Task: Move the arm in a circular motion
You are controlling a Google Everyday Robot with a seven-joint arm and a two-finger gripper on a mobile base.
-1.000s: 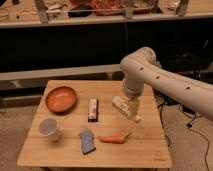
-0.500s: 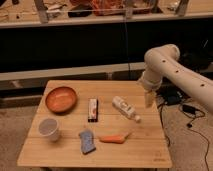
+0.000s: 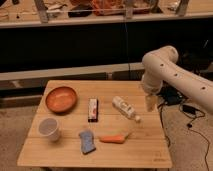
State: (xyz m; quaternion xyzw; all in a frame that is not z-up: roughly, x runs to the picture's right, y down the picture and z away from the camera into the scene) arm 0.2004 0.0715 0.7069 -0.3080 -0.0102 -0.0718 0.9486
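End effector now just inside table edge

White arm, thick rounded links with small dark holes along shell, enters from right side, bends at bulky elbow near upper right, forearm drops downward. End effector pale, hangs pointing down at right edge of wooden worktop, about level with worktop's middle, just inside far right side. Holds nothing. Nearest item on worktop lies just beside it to left, not touching.
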